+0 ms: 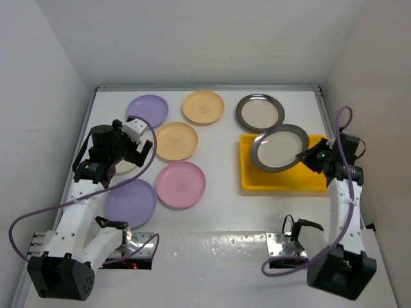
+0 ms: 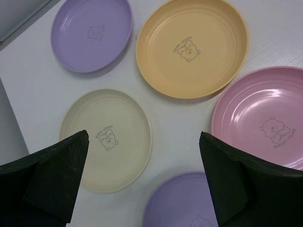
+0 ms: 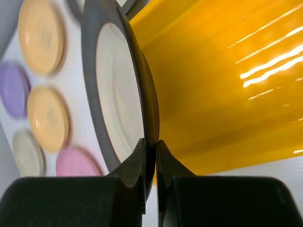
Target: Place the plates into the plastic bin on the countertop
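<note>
Currently the right gripper (image 3: 150, 142) is clamped on the rim of a dark-rimmed plate (image 1: 278, 147), holding it tilted over the yellow bin (image 1: 286, 181); whether it touches the bin I cannot tell. The left gripper (image 2: 144, 137) gapes wide above a cream plate (image 2: 106, 139). The other plates (image 1: 180, 184) lie flat on the white countertop (image 1: 218, 212), left of and behind the bin.

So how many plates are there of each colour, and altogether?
Lavender plates: 2
Orange-yellow plates: 2
Pink plate: 1
Cream plate: 1
Dark metal-rimmed plates: 2
Total: 8
</note>
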Controlling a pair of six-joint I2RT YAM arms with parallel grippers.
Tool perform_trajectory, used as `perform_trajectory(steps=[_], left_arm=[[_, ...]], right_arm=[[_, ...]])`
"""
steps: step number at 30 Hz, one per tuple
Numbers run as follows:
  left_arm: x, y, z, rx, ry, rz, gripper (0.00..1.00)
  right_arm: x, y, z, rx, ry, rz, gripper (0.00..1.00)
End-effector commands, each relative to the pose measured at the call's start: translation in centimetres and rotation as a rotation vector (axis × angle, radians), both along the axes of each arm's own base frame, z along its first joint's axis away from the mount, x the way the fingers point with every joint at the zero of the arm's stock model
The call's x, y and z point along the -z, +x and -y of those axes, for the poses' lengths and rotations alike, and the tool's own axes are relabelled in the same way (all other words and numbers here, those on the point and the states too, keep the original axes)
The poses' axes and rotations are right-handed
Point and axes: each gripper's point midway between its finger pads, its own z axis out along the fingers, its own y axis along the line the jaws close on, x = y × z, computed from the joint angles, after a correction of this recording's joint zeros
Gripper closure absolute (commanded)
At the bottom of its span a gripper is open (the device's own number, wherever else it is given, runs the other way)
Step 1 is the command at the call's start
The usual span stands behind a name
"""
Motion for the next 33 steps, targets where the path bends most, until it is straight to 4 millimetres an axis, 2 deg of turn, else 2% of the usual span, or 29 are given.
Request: perform_trajectory(steps=[1,2,6,13,14,15,17,18,19,20,22,24,25,27,28,29,30,31,32,33], left_arm=[[-1.7,0.8,0.6,0.039,0.01,0.044,0.0],[-1.4,1.0,0.6,0.039,0.01,0.033,0.0],[-1.2,1.1,0.4,0.035,0.022,0.027,0.0],[-0.1,1.9,0.6,0.054,0.039,0.002,0.0],[0.4,2.1,0.6,0.054,0.039,-0.013,0.0],[-0.4,2.4,0.6,0.058,0.046,0.012,0.0],[0.1,2.9,0.6,0.058,0.047,-0.009,0.0],[-0.6,3.3,0.6,0.058,0.046,0.003,0.0],[-0.3,3.4,0.6,0.058,0.047,-0.006,0.0],[-1.0,3.8,0.9,0.062,0.032,0.008,0.0],[-1.5,4.6,1.1,0.066,0.018,0.013,0.0],[-2.3,5.4,1.3,0.073,0.014,0.029,0.0],[-1.9,5.9,1.4,0.074,0.014,0.014,0.0],[-1.9,6.5,1.6,0.082,0.01,0.006,0.0],[-2.0,7.2,1.6,0.082,0.01,0.0,0.0],[-2.1,7.7,1.4,0.069,0.017,-0.002,0.0],[-2.1,8.1,1.2,0.059,0.022,-0.003,0.0],[-3.1,8.8,1.0,0.035,0.013,0.01,0.0],[-2.9,9.3,0.3,-0.016,0.021,0.0,0.0],[-3.7,9.7,-0.1,-0.049,0.012,0.018,0.0]], right_arm=[[-3.1,2.7,1.0,-0.031,0.114,0.179,1.0],[-1.6,2.5,1.9,-0.001,0.158,0.139,1.0],[0.2,2.1,2.6,0.007,0.204,0.086,1.0],[4.9,2.3,4.1,0.05,0.21,-0.011,1.0],[5.6,2.4,4.2,0.022,0.189,-0.022,0.93],[6.0,2.5,4.5,0.01,0.167,-0.032,0.86],[7.3,2.0,5.1,0.004,0.137,-0.106,0.72],[7.4,2.1,5.9,0.006,0.091,-0.118,0.65],[7.9,2.0,6.2,0.014,0.079,-0.139,0.62],[7.9,2.2,6.6,0.017,0.067,-0.144,0.5],[7.4,3.0,7.4,0.012,0.029,-0.147,0.39],[8.2,2.3,8.4,0.029,-0.018,-0.234,0.29],[7.3,3.3,9.1,0.029,-0.077,-0.252,0.27],[6.8,3.7,10.6,0.046,-0.193,-0.29,0.17],[5.2,5.7,10.9,0.026,-0.28,-0.267,0.16],[4.5,6.5,11.5,0.028,-0.335,-0.257,0.09],[2.7,8.1,11.7,0.024,-0.37,-0.213,0.07],[3.0,9.3,11.1,-0.014,-0.38,-0.217,0.07],[2.2,11.7,10.1,-0.058,-0.358,-0.172,0.07],[1.5,14.3,9.6,-0.093,-0.347,-0.136,0.09]])
